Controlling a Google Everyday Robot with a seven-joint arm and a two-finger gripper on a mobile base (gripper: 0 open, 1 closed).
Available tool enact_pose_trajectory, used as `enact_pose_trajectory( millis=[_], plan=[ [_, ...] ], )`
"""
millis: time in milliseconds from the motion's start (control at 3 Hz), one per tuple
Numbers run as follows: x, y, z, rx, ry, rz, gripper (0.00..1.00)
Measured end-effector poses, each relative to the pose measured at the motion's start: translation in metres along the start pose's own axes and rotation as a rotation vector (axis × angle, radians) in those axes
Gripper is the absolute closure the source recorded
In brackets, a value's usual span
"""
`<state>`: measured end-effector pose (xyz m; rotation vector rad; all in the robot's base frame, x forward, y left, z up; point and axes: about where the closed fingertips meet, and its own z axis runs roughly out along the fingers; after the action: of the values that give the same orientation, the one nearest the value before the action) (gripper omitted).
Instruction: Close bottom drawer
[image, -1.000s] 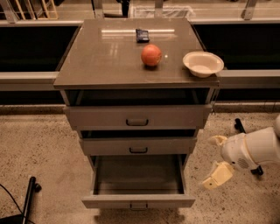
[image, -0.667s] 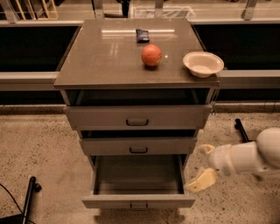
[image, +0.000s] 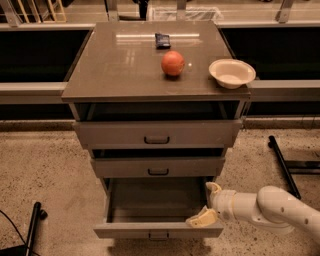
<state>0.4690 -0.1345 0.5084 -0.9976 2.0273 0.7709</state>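
Observation:
The bottom drawer (image: 158, 230) of the grey cabinet stands pulled far out, its inside bare, with a small dark handle on its narrow front. Above it the middle drawer (image: 158, 167) and the top drawer (image: 157, 133) each stand slightly out. My gripper (image: 207, 202) reaches in from the right on a white arm and sits at the right end of the bottom drawer's front, just above its rim. Its two cream fingers are spread apart and hold nothing.
On the cabinet top (image: 115, 65) lie an orange fruit (image: 173, 63), a cream bowl (image: 231, 73) at the right edge and a small dark packet (image: 162, 40). Black stand legs (image: 282, 165) lie on the speckled floor at right, another (image: 33, 225) at lower left.
My arm has swung left from the floor beside the cabinet, bringing the gripper to the bottom drawer's right front corner. The drawers have not moved.

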Motion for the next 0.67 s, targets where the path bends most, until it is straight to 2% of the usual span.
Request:
enact_pose_trajectory(
  millis=[333,667],
  plan=[
    [0.0183,-0.0074,0.0172,0.025,-0.01,0.029,0.0],
    [0.0203,-0.0089,0.0232,0.02,0.002,0.035,0.0]
  ],
)
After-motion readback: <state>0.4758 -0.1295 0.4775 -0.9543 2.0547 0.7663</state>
